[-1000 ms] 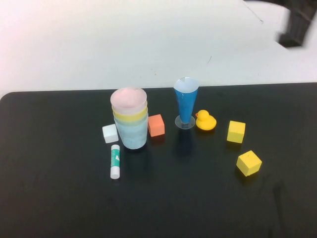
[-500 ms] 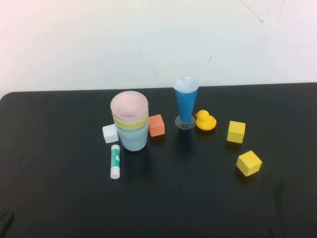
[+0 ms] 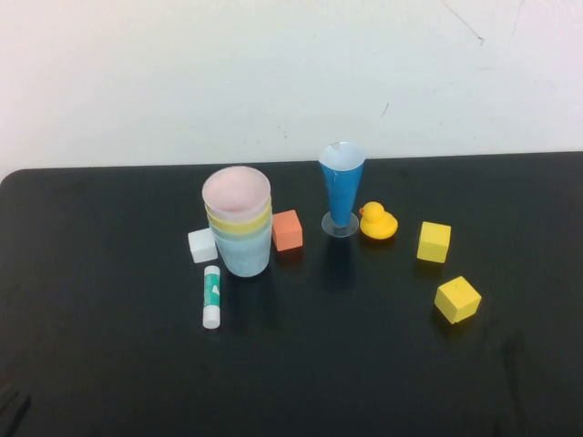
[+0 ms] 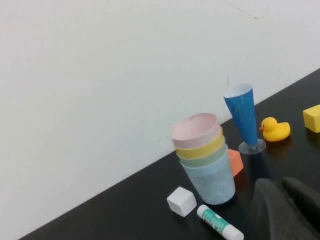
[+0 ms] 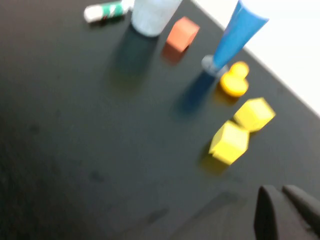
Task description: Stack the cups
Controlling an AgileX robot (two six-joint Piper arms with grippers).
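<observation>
The cups point(image 3: 239, 223) stand nested in one upright stack left of the table's middle: pink on top, then yellow, pale green, and light blue at the bottom. The left wrist view shows the same stack point(image 4: 205, 160), and the right wrist view shows only its blue base point(image 5: 152, 14). My left gripper point(image 4: 281, 185) is shut and empty, near the robot's side and well clear of the stack. My right gripper point(image 5: 279, 192) is shut and empty over bare table, near a yellow cube. Only the tip of my left gripper appears in the high view.
Beside the stack are a white cube point(image 3: 202, 245), an orange cube point(image 3: 287, 229) and a glue stick point(image 3: 211, 296). To the right stand a tall blue cone glass point(image 3: 342, 187), a rubber duck point(image 3: 378, 221) and two yellow cubes point(image 3: 434, 241) point(image 3: 457, 299).
The right arm, seen at the upper right a second ago, has left the high view. The stack and the other objects have not moved.
</observation>
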